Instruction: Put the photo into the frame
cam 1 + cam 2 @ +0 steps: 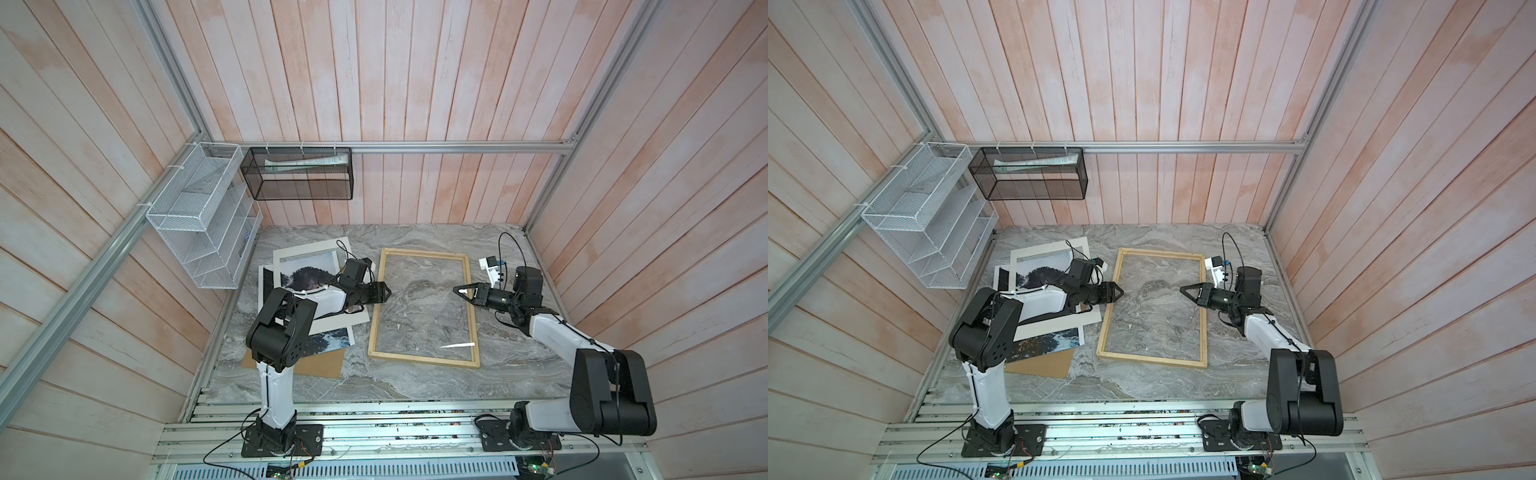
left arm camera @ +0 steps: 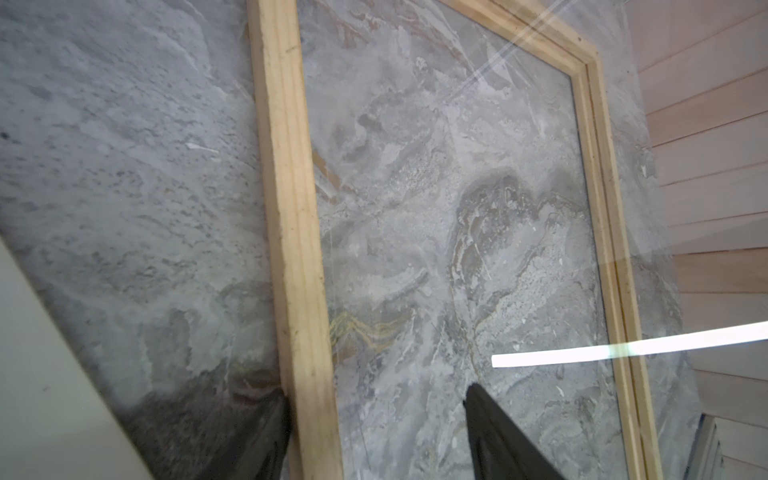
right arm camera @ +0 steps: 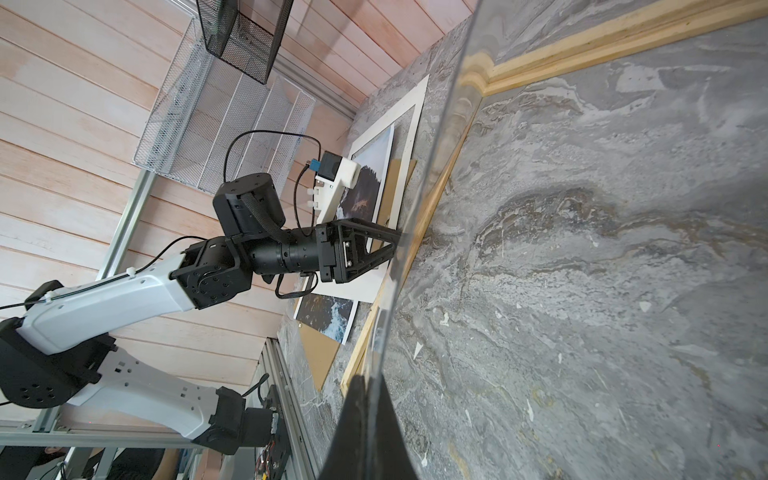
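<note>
Grey marble-look table [image 1: 415,386] inside a plank-walled cell, checked in both top views. Frame [image 1: 424,360] lay flat at centre-right, its opening showing bare tabletop, no print in it. Photo [image 1: 308,274] sat well to the L of it, under white mat [image 1: 311,249] and on top of brown board [image 1: 324,364]. Only the part in the cut-out plus a strip along the L edge and the lower part could be seen. L gripper [image 1: 386,293] hung over frame's L rail; R gripper [image 1: 457,290] over the opening.

L wrist view: fingers stood wide apart, frame rail showing between them, nothing clamped. Clear sheet [image 2: 582,353] w/ glare streak hung across the view.

R wrist view: R jaws were pinched tight on the near edge of that sheet, which rose curved off the frame. L gripper's tips sat right at the far edge; contact could not be confirmed.

Assessment: task at early stage. Sheet handling underway; photo untouched. Outstanding: settle sheet, clear mat off photo, move photo across, seat it in frame.
</note>
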Controlling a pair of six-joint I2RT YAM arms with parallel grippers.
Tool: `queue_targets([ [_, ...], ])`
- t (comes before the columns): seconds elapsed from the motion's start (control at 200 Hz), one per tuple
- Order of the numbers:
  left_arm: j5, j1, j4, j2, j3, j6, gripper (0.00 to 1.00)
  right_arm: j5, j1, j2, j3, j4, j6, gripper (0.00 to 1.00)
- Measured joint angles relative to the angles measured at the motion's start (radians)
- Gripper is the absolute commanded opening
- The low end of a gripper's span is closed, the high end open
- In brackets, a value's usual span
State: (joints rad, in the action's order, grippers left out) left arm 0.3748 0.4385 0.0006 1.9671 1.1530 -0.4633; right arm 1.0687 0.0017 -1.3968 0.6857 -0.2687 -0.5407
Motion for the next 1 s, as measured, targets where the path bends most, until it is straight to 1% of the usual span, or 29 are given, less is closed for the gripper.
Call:
queue_targets([
  [0.31,0.043,-0.009,0.017,0.000,-0.005,0.000,0.69,0.002,0.005,-0.012,0.000,-0.019,0.015,0.00],
  [0.755,0.029,-0.029,0.017,0.000,-0.005,0.000,0.69,0.006,-0.005,-0.111,0.003,-0.030,0.019,0.00],
  [0.995,0.019,-0.033,0.019,0.000,-0.005,0.000,0.69,-0.002,-0.009,-0.134,0.006,-0.013,0.020,0.01],
])
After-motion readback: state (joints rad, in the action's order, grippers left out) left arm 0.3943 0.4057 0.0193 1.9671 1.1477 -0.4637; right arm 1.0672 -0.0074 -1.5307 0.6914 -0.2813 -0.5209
